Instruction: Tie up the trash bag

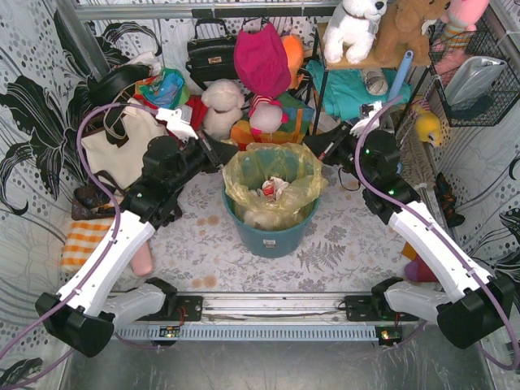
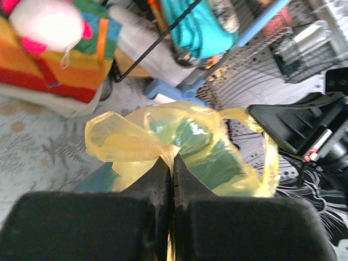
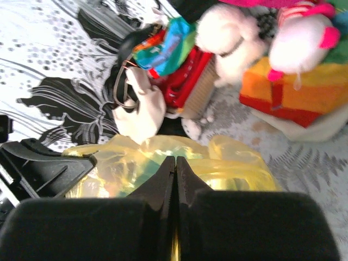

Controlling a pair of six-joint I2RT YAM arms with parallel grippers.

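The trash bag [image 1: 272, 180], thin yellow-green plastic, lines a teal bin [image 1: 268, 237] at the table's middle, with white-and-red paper waste [image 1: 273, 189] inside. My left gripper [image 1: 227, 158] is at the bag's left rim. In the left wrist view its jaws [image 2: 173, 161] are shut on a bunched fold of the bag [image 2: 136, 138]. My right gripper [image 1: 322, 151] is at the right rim. In the right wrist view it is shut [image 3: 175, 161], with a sliver of yellow film between the fingers and the bag [image 3: 239, 163] spread just beyond them.
A cream tote with black straps [image 1: 122, 146] stands behind the left arm. Plush toys [image 1: 221, 106], a black handbag [image 1: 210, 54] and a shelf rack [image 1: 366, 77] crowd the back. An orange striped cloth [image 1: 85, 240] lies at the left. A wire basket [image 1: 479, 81] hangs at the right.
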